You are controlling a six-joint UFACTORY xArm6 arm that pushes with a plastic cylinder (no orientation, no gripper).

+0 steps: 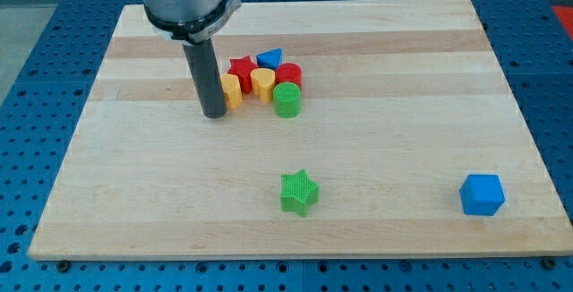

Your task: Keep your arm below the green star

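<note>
The green star (299,192) lies near the view's bottom, about the middle of the wooden board (134,202). My tip (214,113) rests on the board well up and to the left of the star. It stands just left of a cluster of blocks and close against the yellow block (231,90) at the cluster's left side.
The cluster holds a red star (242,68), a blue block (269,58), a red block (290,73), a yellow heart-like block (262,82) and a green cylinder (287,100). A blue cube (482,194) sits at the bottom right.
</note>
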